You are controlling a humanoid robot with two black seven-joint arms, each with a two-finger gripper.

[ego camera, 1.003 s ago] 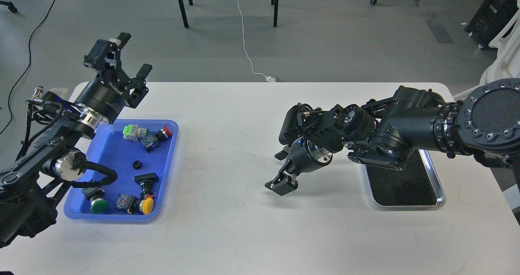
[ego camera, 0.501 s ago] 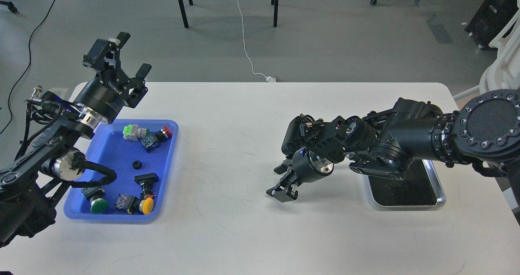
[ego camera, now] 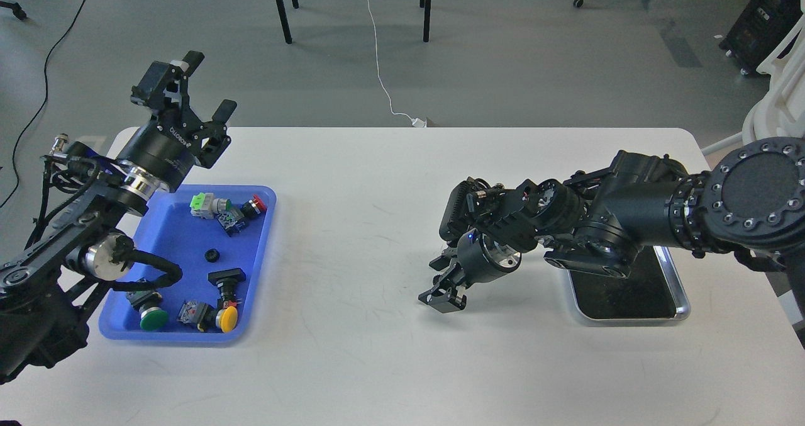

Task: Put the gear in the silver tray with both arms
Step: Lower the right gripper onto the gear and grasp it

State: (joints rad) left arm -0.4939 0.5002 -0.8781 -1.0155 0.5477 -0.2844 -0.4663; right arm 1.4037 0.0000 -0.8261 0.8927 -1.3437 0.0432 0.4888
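The gear (ego camera: 212,255) is a small black ring lying in the middle of the blue tray (ego camera: 170,237) on the left of the table. The silver tray (ego camera: 678,287), with a shiny rim and black inner surface, lies at the right; my right arm covers its far half. My left gripper (ego camera: 206,85) is open and empty, raised above the blue tray's far left corner. My right gripper (ego camera: 442,282) is partly open and closing, pointing down at the table, left of the silver tray.
The blue tray also holds several push-button switches: green (ego camera: 153,318), yellow (ego camera: 227,318) and red (ego camera: 255,204) ones. The white table (ego camera: 352,224) lies between the two trays. Chair legs and cables are on the floor beyond the table.
My right gripper has drifted slightly right and lower, toward the silver tray. My left gripper has barely moved. The gear has not moved.
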